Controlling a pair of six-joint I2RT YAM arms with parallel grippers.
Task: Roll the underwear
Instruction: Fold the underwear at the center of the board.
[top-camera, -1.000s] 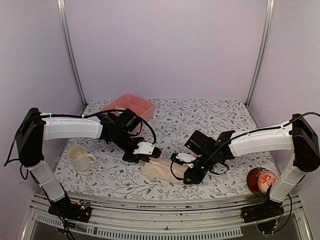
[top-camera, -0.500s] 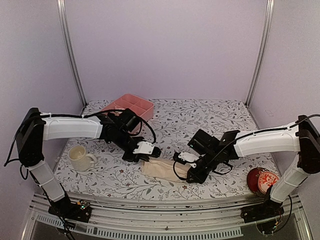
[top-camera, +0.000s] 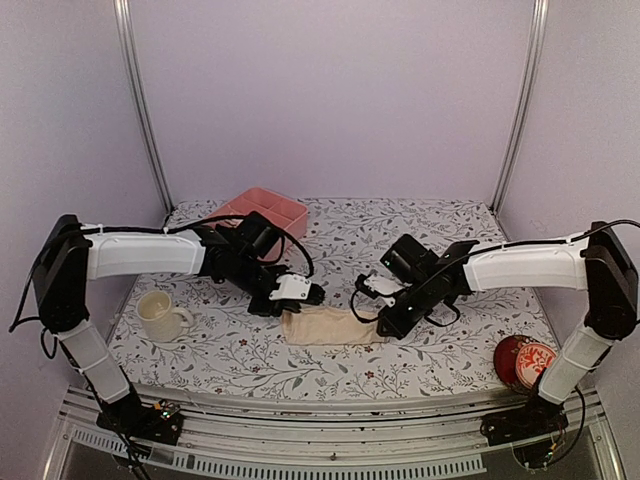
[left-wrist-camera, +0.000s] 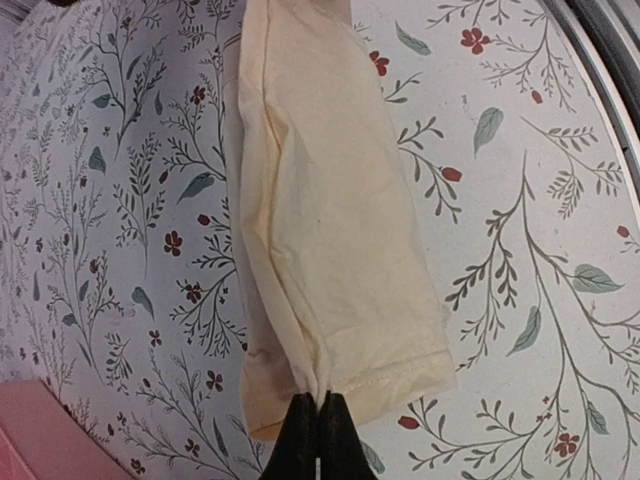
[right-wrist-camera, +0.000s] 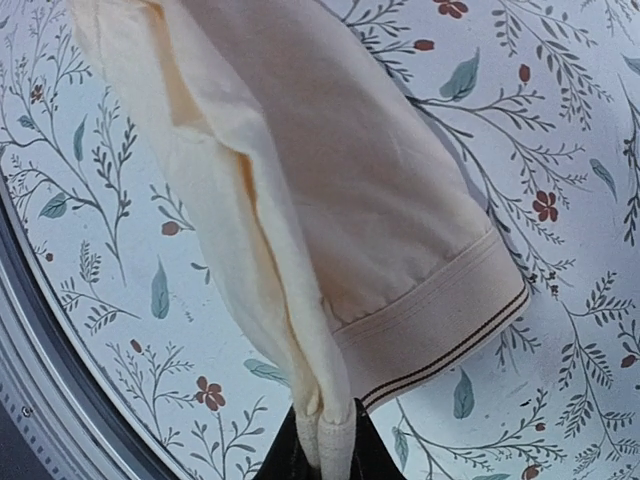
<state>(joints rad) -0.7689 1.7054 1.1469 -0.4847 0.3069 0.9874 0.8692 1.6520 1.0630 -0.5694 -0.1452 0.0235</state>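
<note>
as the underwear (top-camera: 325, 327) lies lengthwise, left to right, one end is pinched by the closed left gripper (left-wrist-camera: 320, 425). the other is pinched by the right gripper (right-wrist-camera: 328, 440).

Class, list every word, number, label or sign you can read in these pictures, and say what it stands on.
None can be read.
The red round object bears a pale pattern, too blurred to read.
The beige underwear shows only a dark stripe on its band, no words.
</note>
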